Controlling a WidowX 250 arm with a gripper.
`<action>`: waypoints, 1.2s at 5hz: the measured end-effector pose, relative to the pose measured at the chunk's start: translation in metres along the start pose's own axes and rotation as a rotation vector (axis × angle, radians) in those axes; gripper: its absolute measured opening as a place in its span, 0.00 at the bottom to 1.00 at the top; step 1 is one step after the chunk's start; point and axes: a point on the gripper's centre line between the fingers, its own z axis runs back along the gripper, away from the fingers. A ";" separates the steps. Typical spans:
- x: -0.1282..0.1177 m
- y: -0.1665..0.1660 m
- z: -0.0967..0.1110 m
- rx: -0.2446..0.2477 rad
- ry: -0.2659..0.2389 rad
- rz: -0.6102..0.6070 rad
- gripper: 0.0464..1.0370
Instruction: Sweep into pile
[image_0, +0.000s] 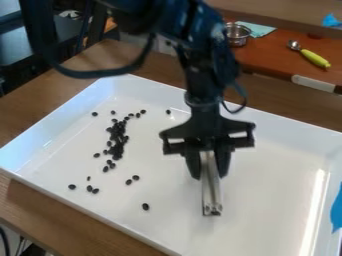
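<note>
In the camera view, the gripper (208, 167) hangs beside the dark bean cluster (117, 145), on the side toward the tray's broad part, and is narrowed onto a pale metal bar (212, 190), 1 finger against each side. The bar points down, its lower end apart from the cluster; whether it touches the tray floor I cannot tell. Held by its upper part, it leaves a length below the fingers to push with, which should keep them off the beans. The cluster is strung out rather than round, so I judge the sweep only partly done. Strays lie about it: 1 lone bean (168, 111) off its far end on the gripper's side, 1 more (145, 206) on the camera side, and a loose scatter between that bean and the near wall

For edges, the white tray (80, 212) has raised walls around the cluster, the near wall closest to the camera-side strays. The broad white floor past the gripper, away from the cluster, gives room to swing the bar. A next stroke would best set it outside a stray and draw inward, low and slow; coming straight at the cluster could split it or roll beans to the wall
</note>
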 end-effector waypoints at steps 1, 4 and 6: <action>-0.007 -0.010 -0.007 -0.006 -0.009 -0.034 0.33; -0.008 -0.019 -0.014 -0.002 -0.055 -0.076 0.33; -0.004 0.001 -0.014 0.018 -0.055 -0.083 0.33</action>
